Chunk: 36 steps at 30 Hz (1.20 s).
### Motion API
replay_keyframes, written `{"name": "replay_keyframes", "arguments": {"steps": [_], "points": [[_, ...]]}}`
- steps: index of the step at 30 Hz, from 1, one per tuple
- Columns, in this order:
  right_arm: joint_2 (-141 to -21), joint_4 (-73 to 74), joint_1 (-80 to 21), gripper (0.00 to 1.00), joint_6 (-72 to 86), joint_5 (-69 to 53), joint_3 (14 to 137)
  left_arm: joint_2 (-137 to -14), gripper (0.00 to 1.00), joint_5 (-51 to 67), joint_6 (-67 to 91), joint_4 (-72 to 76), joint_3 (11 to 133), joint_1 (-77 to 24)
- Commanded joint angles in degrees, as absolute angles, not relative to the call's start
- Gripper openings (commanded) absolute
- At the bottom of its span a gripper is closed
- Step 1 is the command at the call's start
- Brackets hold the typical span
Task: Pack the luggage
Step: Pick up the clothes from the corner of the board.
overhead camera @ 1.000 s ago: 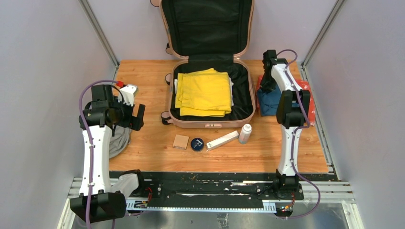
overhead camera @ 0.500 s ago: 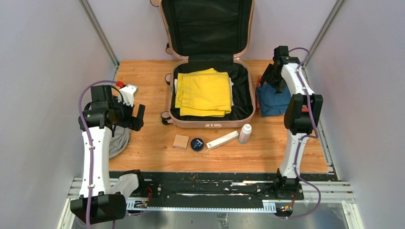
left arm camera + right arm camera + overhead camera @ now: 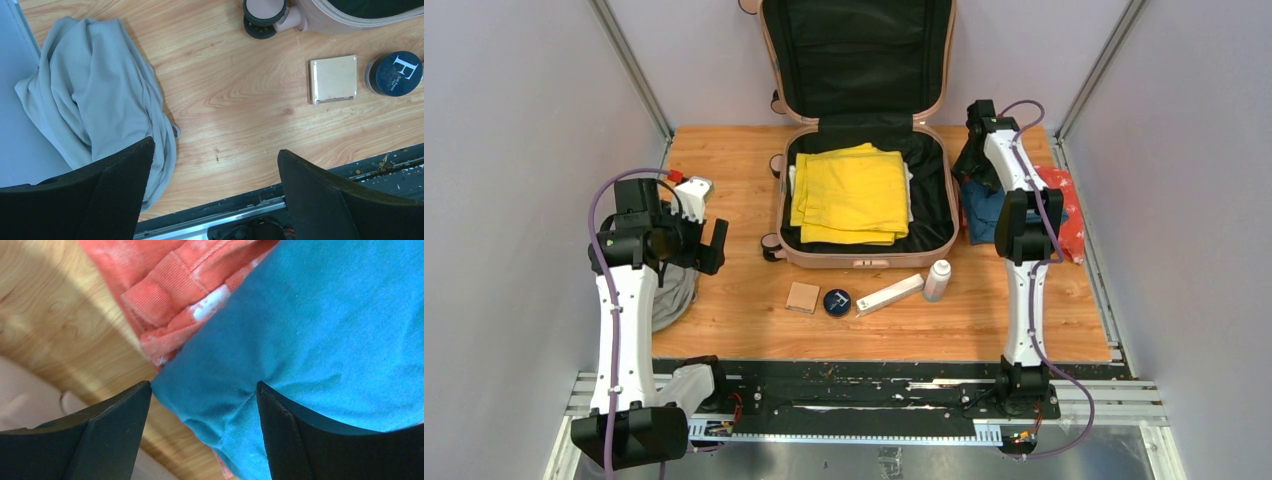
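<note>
Packing under way: the pink hard-shell luggage (image 3: 824,258) lies open at the 12 o'clock end of the wooden table (image 3: 240,110), lid propped upright and a folded yellow cloth (image 3: 852,193) flat on its black lining. At the case's 3 o'clock side, the right gripper (image 3: 202,387) hangs over a blue cloth (image 3: 340,330), its two black fingers spread wide with a rumpled corner of the fabric between them, not pinched; it has hold of nothing. The step appears to be picking up that blue cloth. Done well, the fingers would sink far enough to take a thick fold, close on blue alone and leave behind the ribbed orange-red cloth (image 3: 170,285) lying against it, then lift above the case's rounded rim before swinging toward 9 o'clock. The soft knit will likely sag and trail, so a grip well in from the edge seems safer. Down at the case's 8 o'clock, the left gripper (image 3: 216,150) hovers fully spread and empty beside a limp, creased grey cloth (image 3: 95,95). A flat square compact (image 3: 333,79) and a round dark tin (image 3: 395,73) wait at 6 o'clock.
</note>
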State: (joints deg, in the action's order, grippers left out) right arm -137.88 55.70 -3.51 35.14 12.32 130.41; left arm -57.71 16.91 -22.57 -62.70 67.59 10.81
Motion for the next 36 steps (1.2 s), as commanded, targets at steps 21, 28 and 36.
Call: {"name": "replay_keyframes", "arguments": {"steps": [21, 28, 36], "points": [[-141.34, 59.31, -3.92, 0.25, 36.04, 15.52, 127.91, -57.66, 1.0, 20.09, -22.77, -63.19, 65.91, 11.25], [-132.65, 53.75, -0.84, 0.0, 33.78, 5.56, 120.15, -56.38, 1.0, 19.49, -23.01, -63.33, 66.69, 11.25], [-120.93, 46.48, 4.99, 0.0, 28.21, -8.05, 107.56, -55.58, 1.0, 19.41, -22.8, -63.28, 67.22, 11.25]]}}
